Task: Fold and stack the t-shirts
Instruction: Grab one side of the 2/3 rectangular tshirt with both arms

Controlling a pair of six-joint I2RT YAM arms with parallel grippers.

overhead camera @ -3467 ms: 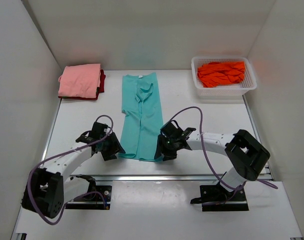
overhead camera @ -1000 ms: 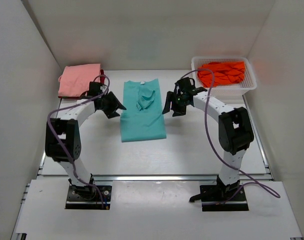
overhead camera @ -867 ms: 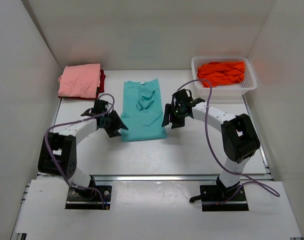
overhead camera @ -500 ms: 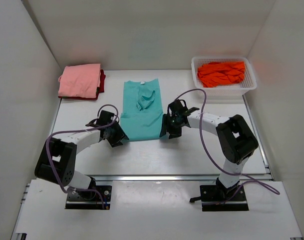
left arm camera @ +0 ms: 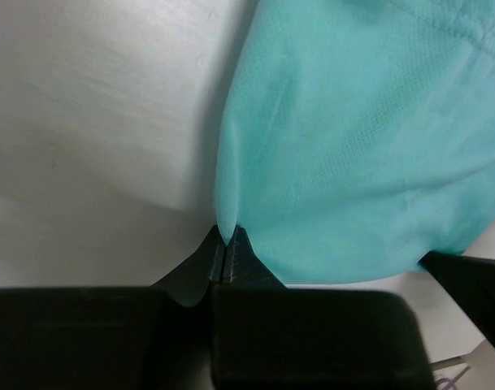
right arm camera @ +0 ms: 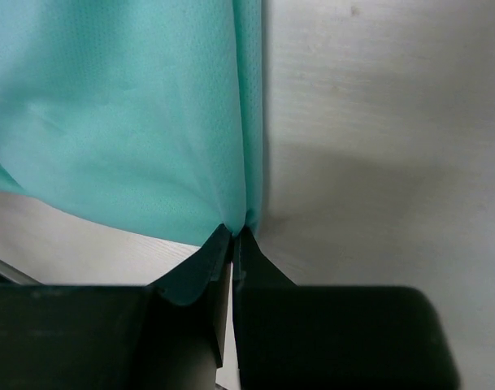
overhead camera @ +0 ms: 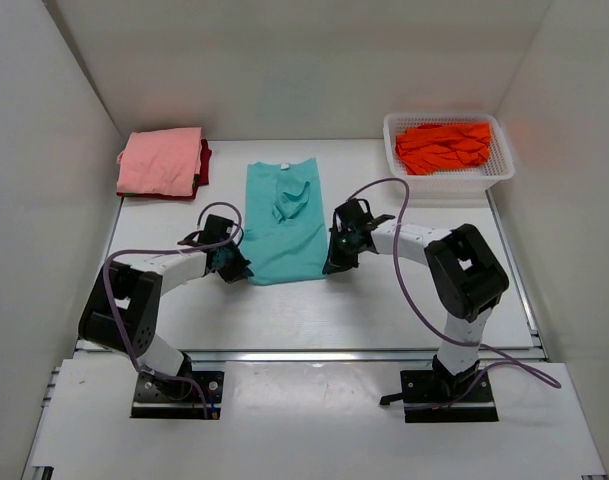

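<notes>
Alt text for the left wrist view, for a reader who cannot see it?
The left gripper, jaws shut, pinches the near edge of the teal t-shirt, which spreads up and right across the white table.

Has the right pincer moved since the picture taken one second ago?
Yes. The right pincer has come toward the near side, away from the white basket, and is now shut on a near corner of the teal t-shirt.

You have a white mesh basket (overhead camera: 446,183) at the far right corner of the white surface (overhead camera: 384,300), near the right wall (overhead camera: 574,200). A metal rail (overhead camera: 314,355) runs along its near edge.
</notes>
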